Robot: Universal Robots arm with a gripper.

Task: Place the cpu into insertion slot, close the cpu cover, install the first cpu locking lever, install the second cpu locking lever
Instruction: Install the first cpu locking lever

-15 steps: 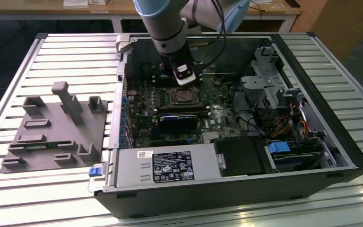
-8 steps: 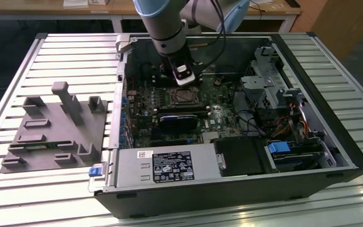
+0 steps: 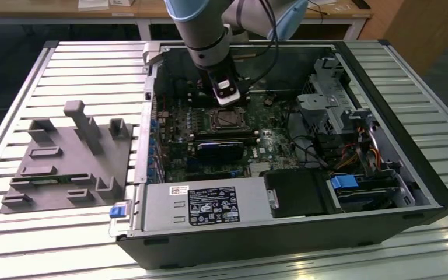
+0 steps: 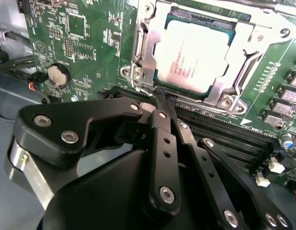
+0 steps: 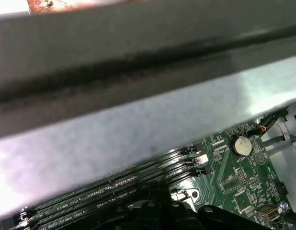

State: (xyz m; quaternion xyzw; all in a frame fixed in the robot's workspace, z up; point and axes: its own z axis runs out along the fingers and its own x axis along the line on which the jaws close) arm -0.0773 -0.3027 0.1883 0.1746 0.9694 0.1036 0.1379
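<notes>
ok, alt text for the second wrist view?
The cpu lies framed by the lowered cpu cover on a green motherboard; the black claw, shut, has its tips at the cover's edge beside memory slots.

Robotics lab or electronics assembly workshop. In the exterior view, a work table [image 3: 68, 64] of ribbed metal slats stretches from edge to edge. It carries an opened desktop computer case [image 3: 247, 242] at centre right and a grey moulded fixture plate [image 3: 60, 157] at centre left. An industrial robot arm [image 3: 205, 35] reaches down from the top centre into the case. Pale wooden benches [image 3: 53, 13] line the top edge. In the second wrist view, a bare green motherboard [image 4: 81, 43] lies exposed, the cpu [image 4: 196, 52] at upper right.
</notes>
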